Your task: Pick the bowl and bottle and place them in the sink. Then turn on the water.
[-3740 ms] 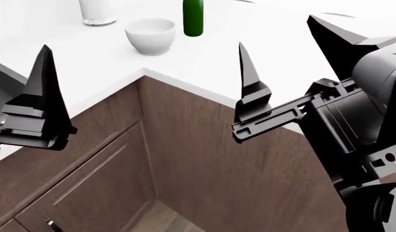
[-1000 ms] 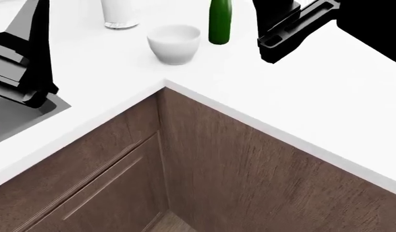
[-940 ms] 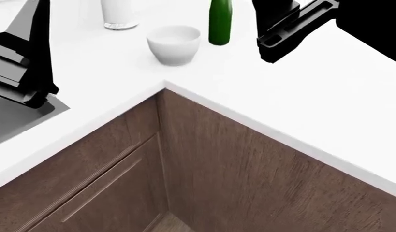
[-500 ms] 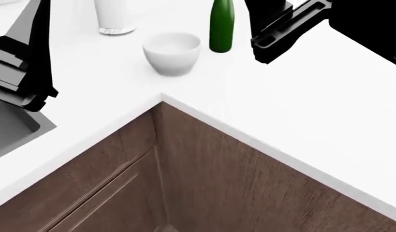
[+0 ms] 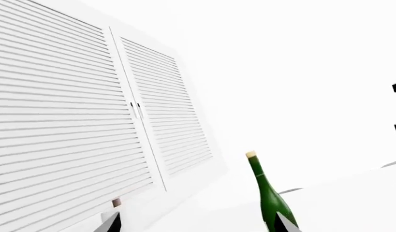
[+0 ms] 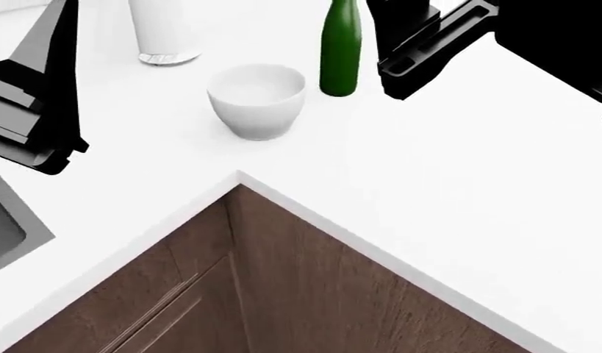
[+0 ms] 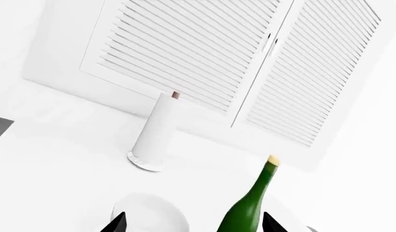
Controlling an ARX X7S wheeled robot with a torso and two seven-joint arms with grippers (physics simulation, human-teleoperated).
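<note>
Since the earlier frame, bowl (image 6: 256, 99) and bottle (image 6: 340, 51) appear lower. Smooth white bowl stands on the worktop (image 6: 458, 191), glossy green bottle just behind. Right wrist view reveals louvered doors (image 7: 249, 63). Both grippers are open.

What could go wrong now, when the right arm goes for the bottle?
The bottle stands upright, tall and narrow, still well ahead of the right gripper; a sideways touch may tip it. The bowl sits near the bottle, so a falling bottle could hit it. The bowl is also not far from the counter corner and might be pushed off.
</note>
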